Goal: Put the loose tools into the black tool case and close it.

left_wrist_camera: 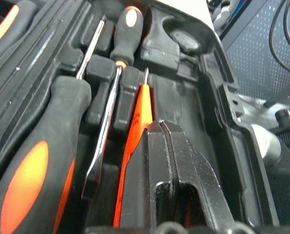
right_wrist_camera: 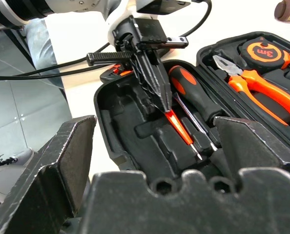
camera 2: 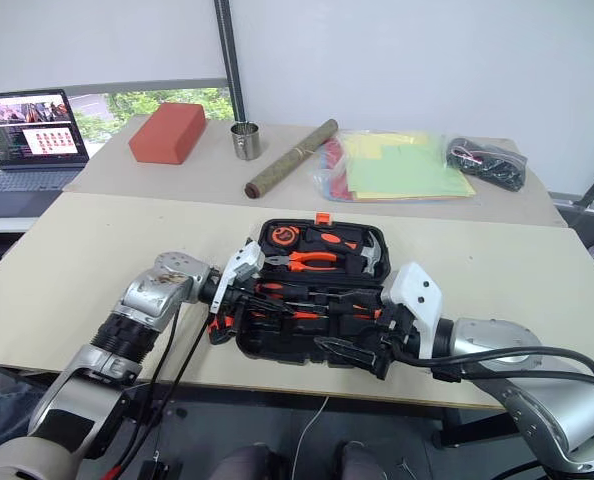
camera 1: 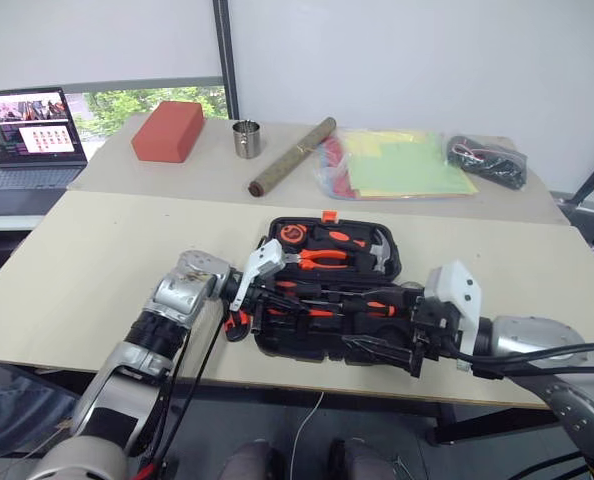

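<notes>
The left tool (right_wrist_camera: 155,92), clenched on the orange tester pen (right_wrist_camera: 180,127), reaches into the open black tool case (right_wrist_camera: 116,122).

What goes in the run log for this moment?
left gripper: shut on tester pen, over case slot | right gripper: open, idle | black tool case: open

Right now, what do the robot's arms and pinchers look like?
Both arms are shiny silver metal with black ribbed joints and black cables running alongside. Each wrist has a white plastic cover. The left gripper and right gripper each have two chunky black fingers.
</notes>
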Robot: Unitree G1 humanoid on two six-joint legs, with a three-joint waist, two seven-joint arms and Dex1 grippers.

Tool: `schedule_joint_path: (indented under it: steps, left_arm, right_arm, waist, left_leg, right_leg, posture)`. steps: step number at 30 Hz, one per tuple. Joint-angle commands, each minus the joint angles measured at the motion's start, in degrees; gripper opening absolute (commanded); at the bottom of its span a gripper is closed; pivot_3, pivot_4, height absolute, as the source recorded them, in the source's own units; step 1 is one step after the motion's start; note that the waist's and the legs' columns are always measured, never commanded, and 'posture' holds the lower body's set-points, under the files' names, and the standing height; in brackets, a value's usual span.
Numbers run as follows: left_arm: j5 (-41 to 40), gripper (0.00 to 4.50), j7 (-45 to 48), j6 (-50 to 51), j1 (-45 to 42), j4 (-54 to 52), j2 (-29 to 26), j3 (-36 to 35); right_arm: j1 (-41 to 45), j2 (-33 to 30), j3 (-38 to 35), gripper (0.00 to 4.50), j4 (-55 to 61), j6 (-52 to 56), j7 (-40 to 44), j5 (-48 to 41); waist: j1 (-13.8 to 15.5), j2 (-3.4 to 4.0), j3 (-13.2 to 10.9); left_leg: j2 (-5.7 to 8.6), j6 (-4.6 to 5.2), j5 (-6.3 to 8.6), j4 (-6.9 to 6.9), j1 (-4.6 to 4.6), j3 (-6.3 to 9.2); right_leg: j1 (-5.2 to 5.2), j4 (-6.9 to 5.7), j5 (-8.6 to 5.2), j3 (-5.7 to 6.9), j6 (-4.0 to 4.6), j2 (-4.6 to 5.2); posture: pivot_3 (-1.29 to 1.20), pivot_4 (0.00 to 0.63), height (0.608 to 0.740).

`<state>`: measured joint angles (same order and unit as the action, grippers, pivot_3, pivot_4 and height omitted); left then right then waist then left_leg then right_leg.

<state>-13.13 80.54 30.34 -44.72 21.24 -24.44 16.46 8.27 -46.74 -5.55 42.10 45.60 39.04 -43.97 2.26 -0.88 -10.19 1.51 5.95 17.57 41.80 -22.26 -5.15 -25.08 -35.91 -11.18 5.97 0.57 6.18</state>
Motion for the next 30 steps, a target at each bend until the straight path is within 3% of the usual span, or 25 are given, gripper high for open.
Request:
schedule_joint_path:
  steps: [1, 14, 22, 30]
  left_arm:
    - [-2.53, 0.02, 0.53, 2.4, -1.17, -1.02, -0.19, -1.85]
    - [-0.29, 0.02, -2.29, -0.48, -3.03, 6.31, 1.56, -0.92]
    - [2.57, 0.02, 0.64, -4.41, 1.57, 2.29, -2.33, 2.41]
    - [3.83, 0.02, -1.6, -8.43, 2.37, 3.26, -2.26, 2.02]
  right_arm:
    - [0.58, -0.3, -0.87, 4.5, 0.68, -0.73, 0.33, -0.31]
    - [0.62, 0.0, 0.11, 4.5, 0.46, -0.88, 0.19, 0.25]
    - [0.0, -0.18, -0.4, 4.5, 0.83, -0.82, 0.11, 0.04]
    - [0.2, 0.13, -0.22, 4.5, 0.57, -1.0, 0.21, -0.11]
  waist:
    - [-0.14, 0.0, 0.0]
    - [-0.1, 0.0, 0.0]
    - [-0.65, 0.03, 0.02]
    - [-0.88, 0.12, 0.12]
  left_leg:
    - [0.0, 0.0, 0.0, 0.0, -0.01, 0.0]
    - [0.01, 0.0, 0.0, -0.01, -0.03, 0.0]
    - [-0.02, -0.01, 0.01, -0.02, 0.04, -0.01]
    - [-0.03, -0.03, 0.01, -0.02, 0.21, -0.02]
  right_leg:
    - [-0.02, -0.01, 0.0, -0.01, 0.0, -0.01]
    - [-0.05, -0.01, 0.01, 0.0, 0.01, -0.02]
    - [-0.04, -0.03, 0.01, -0.03, 0.02, -0.03]
    - [0.1, -0.01, 0.02, -0.05, 0.03, 0.04]
  posture:
    - [0.0, 0.15, 0.736]
    - [0.0, 0.15, 0.736]
    - [0.0, 0.15, 0.736]
    - [0.0, 0.15, 0.736]
